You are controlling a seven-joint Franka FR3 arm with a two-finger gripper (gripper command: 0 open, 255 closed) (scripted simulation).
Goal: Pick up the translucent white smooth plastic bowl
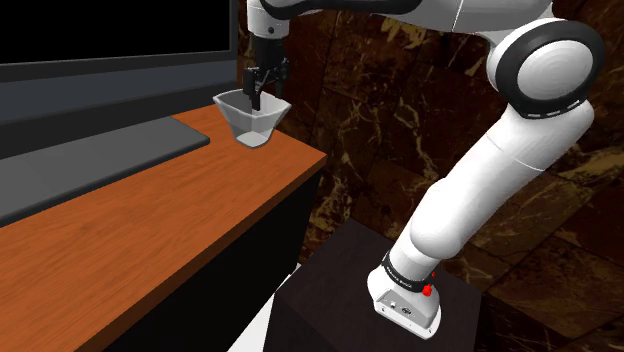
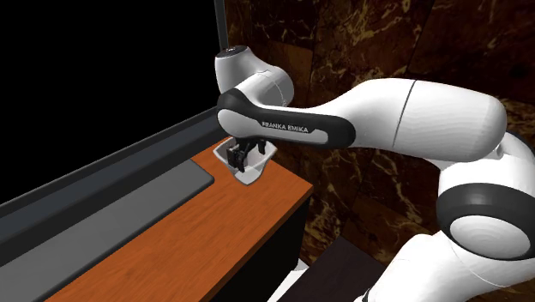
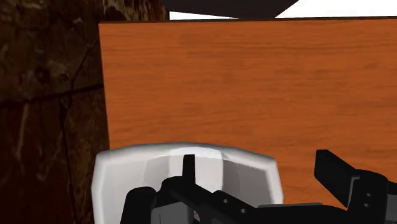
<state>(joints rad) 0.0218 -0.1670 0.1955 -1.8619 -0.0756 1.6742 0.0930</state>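
Wrist view shows the pale, glassy-looking bowl (image 3: 127, 175) right under the hand. The black fingers (image 3: 343, 181) stand apart: one thin tip hangs inside the bowl, and the other sits outside its wall, with a strip of orange-brown wood visible between it and the rim. The wall lies between them, but as far as I can judge nothing is clamped yet.

Shoulder view places the bowl at the far corner of the wooden surface (image 1: 150, 220), close to the edge that drops toward the dark marbled wall (image 1: 400, 110). A grey slab (image 1: 90, 165) lies apart from it, toward that view's left. I cannot tell whether the bowl's base rests on the wood or hangs just above it.

The step in hand reads as closing on the bowl's wall. The closing should be slow and even, so the outer finger meets the wall without shoving the bowl sideways. That matters because the bowl looks light and stands near the surface's edge, where a nudge could send it off. The walls flare outward and look smooth, so a pinch high on the rim may slip. The tips would do better seated a little deeper before they close. Once the wall is firmly pinched, the lift should go straight up with the hand kept level. A one-sided grip will likely let the bowl tip, so a slow start to the lift would show whether it holds.
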